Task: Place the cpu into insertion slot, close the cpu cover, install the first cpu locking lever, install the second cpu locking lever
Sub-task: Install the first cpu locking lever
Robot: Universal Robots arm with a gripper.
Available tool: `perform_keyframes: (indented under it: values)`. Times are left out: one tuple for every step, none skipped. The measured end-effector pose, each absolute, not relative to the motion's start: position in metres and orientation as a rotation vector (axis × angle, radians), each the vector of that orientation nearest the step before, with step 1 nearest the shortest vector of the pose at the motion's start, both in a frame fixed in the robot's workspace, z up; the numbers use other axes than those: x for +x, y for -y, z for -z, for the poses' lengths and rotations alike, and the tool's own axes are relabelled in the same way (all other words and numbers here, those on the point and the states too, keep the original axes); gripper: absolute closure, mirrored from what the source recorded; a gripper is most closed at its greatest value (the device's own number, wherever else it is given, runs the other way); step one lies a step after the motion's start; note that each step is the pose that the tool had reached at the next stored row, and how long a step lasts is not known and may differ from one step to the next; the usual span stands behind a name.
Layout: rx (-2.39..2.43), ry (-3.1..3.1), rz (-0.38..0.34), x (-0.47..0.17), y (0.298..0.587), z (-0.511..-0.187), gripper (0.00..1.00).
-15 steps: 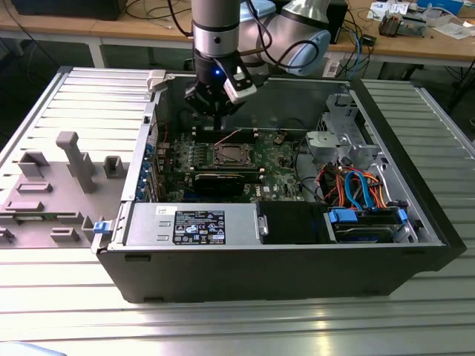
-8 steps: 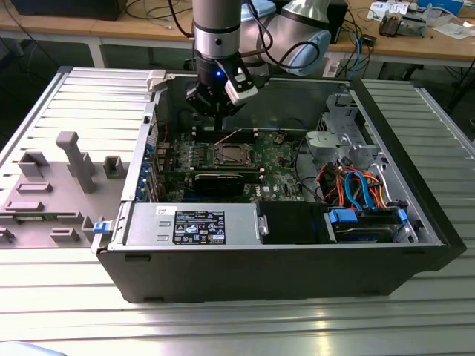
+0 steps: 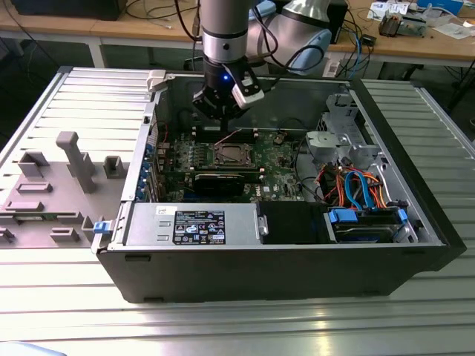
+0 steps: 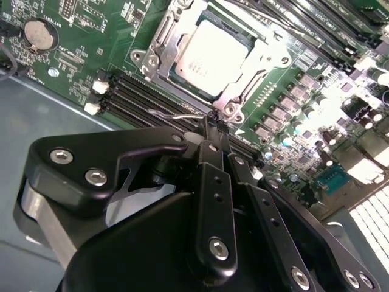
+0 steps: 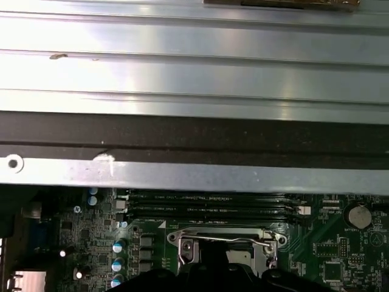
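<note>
The cpu lies flat in the insertion slot on the green board, its silver-grey top showing through the window of the cpu cover, which is down over it. A thin wire locking lever runs along the socket's edge beside the memory slots, and it also crosses the socket as a lever in the first wrist view. My gripper is shut, its tips meeting at the lever's end. In the exterior view the gripper hangs just behind the socket, inside the case.
Long black memory slots lie between my fingertips and the socket. A black graphics card sits in front of the socket, with the power supply nearer still. A drive cage with cables stands at the exterior view's right. The case wall is close behind.
</note>
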State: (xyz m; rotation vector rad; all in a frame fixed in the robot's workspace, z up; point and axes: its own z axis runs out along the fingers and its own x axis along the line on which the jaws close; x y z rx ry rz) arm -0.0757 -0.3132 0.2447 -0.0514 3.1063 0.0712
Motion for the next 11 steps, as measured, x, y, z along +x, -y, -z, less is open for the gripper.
perform_keyframes:
  values:
    - [-0.047,-3.106,-0.071,-0.0750,0.3130,-0.2433,0.89]
    - [-0.043,-3.106,-0.071,-0.0739,0.3129,-0.2423,0.89]
    - [-0.038,-3.106,-0.071,-0.0731,0.3128,-0.2414,0.89]
    - [-0.034,-3.106,-0.071,-0.0728,0.3126,-0.2408,0.89]
    - [-0.030,-3.106,-0.071,-0.0723,0.3122,-0.2395,0.89]
    - [-0.030,-3.106,-0.071,-0.0719,0.3115,-0.2387,0.89]
    - [-0.029,-3.106,-0.071,-0.0715,0.3106,-0.2379,0.89]
    - [-0.029,-3.106,-0.071,-0.0708,0.3091,-0.2370,0.89]
    - [-0.029,-3.106,-0.071,-0.0703,0.3083,-0.2365,0.89]
    - [-0.028,-3.106,-0.071,-0.0697,0.3072,-0.2357,0.89]
    - [-0.027,-3.106,-0.071,-0.0692,0.3062,-0.2346,0.89]
